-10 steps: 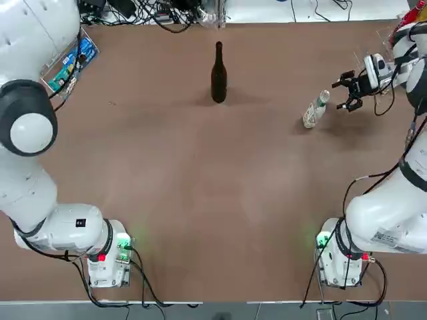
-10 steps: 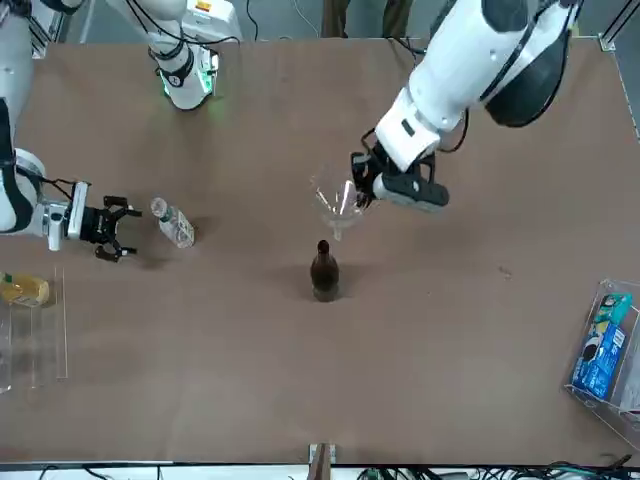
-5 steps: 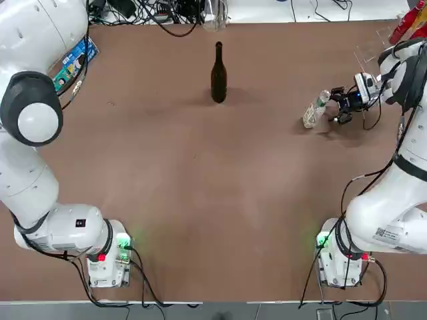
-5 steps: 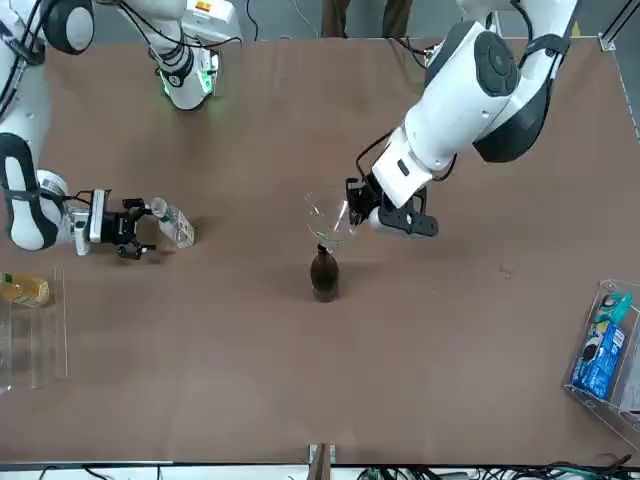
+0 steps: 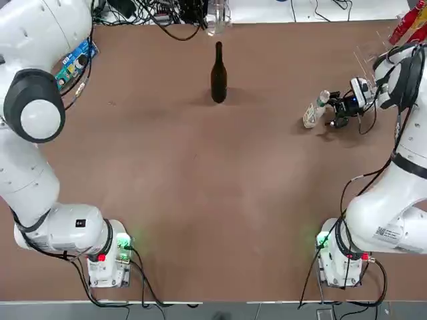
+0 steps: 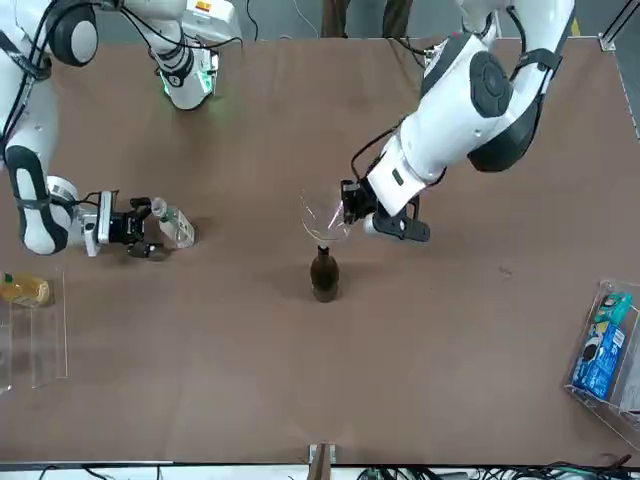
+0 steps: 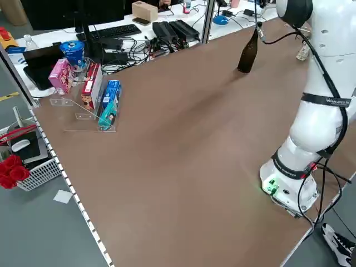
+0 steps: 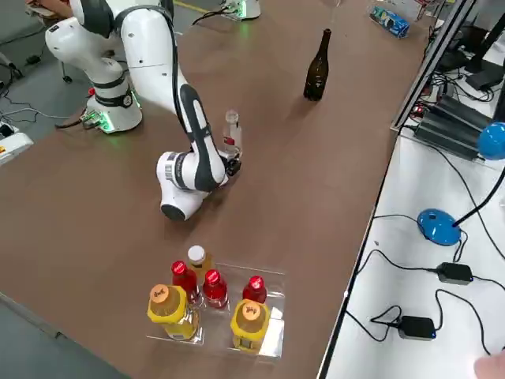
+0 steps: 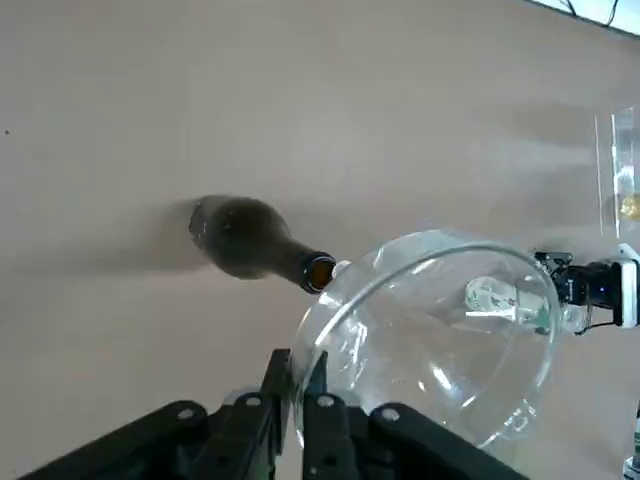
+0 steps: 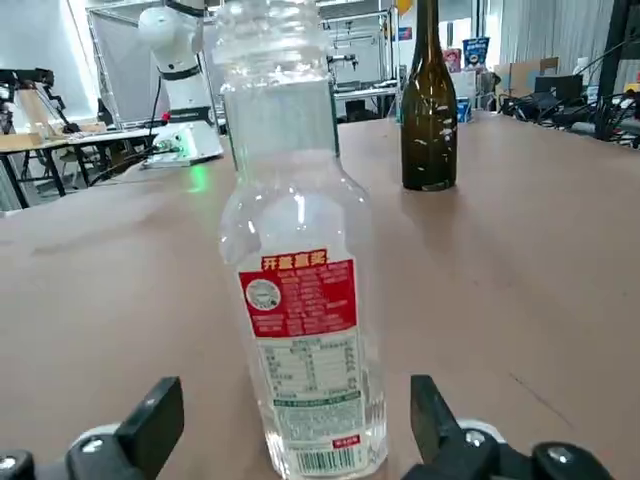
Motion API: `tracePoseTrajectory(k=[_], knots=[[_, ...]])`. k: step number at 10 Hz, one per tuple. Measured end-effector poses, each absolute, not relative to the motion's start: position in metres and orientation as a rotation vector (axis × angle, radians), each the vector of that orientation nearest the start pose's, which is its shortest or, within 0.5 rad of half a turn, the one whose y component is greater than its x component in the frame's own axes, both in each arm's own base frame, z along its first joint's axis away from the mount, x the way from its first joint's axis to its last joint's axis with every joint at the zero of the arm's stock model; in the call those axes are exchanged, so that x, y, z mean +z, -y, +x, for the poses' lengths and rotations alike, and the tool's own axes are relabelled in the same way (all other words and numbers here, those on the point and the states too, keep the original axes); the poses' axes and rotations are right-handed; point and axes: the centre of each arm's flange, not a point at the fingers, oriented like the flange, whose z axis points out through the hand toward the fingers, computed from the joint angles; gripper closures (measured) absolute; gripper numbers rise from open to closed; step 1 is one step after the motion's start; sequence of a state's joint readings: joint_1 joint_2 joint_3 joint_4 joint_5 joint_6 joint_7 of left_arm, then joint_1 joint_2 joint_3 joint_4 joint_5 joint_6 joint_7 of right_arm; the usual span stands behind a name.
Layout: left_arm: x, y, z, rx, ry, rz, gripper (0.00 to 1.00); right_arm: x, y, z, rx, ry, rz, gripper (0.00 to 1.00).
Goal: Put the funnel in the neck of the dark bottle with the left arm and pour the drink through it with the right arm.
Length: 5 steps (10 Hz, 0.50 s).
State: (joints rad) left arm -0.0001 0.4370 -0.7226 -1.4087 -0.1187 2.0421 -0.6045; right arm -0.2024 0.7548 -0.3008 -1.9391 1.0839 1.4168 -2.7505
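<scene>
The left gripper [image 6: 347, 205] pinches the funnel [image 6: 325, 217] by its rim just above the dark bottle [image 6: 323, 275]. The right gripper [image 6: 152, 235] has its fingers spread just short of the upright drink [image 6: 174, 224] on the surface [image 6: 300, 380].

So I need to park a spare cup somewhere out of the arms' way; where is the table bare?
Bare: the wide middle of the table, between the two arm bases and the dark bottle. Crowded: around that bottle, where the left gripper holds the funnel, and at the drink, with the open right gripper just short of it.
</scene>
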Motion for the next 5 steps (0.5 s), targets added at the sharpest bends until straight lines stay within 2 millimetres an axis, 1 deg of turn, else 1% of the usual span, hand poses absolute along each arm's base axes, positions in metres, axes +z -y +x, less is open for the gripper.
tracePoseTrajectory(k=[2,5], knots=[[0.529,0.392,0.573,0.031,0.021,-3.632,0.91,0.101,0.138,0.486,-0.967,1.372,-1.331,0.00],[0.523,0.392,0.574,0.059,0.021,-3.627,0.91,0.099,0.125,0.487,-0.964,1.367,-1.313,0.00]])
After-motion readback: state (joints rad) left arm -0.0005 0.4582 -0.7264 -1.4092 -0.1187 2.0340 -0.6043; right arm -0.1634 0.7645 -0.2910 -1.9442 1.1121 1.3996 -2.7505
